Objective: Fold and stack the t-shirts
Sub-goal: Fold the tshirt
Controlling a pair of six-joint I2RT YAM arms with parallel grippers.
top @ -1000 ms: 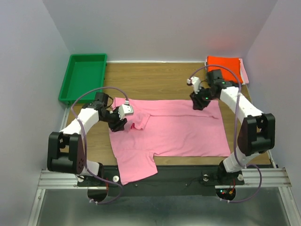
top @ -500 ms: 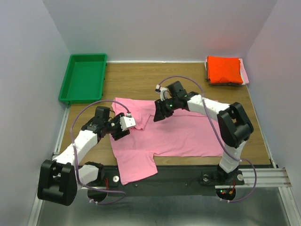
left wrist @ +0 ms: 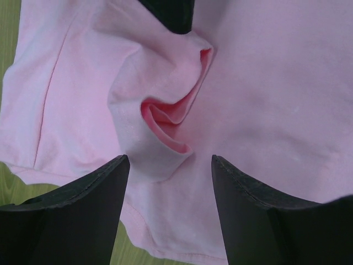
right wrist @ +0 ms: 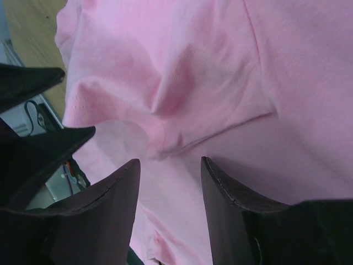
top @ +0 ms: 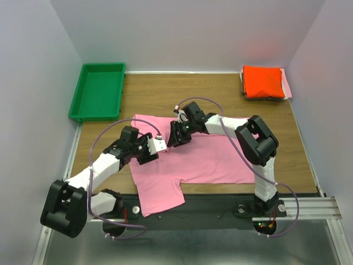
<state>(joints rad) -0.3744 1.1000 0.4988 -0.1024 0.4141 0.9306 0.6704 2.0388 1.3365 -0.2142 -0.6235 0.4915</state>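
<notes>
A large bubblegum pink t-shirt [top: 215,157] lies spread on the wooden table, its lower sleeve hanging over the near edge. Its upper left sleeve is bunched into a raised fold [left wrist: 165,116], which also shows in the right wrist view [right wrist: 165,105]. My left gripper [top: 150,156] [left wrist: 170,163] is open just above the shirt beside that fold. My right gripper [top: 172,140] [right wrist: 170,163] is open over the same fold from the other side, holding nothing. A folded orange-red t-shirt [top: 263,81] lies on paler pink and dark ones at the far right corner.
A green plastic tray [top: 98,91] stands at the far left corner. The two grippers are close together: my right finger [left wrist: 168,14] shows in the left wrist view and my left fingers [right wrist: 38,83] show in the right wrist view. Grey walls enclose the table.
My right arm swung left from the shirt's far right corner across to the bunched sleeve. My left gripper moved right and slightly nearer, toward the same fold.
</notes>
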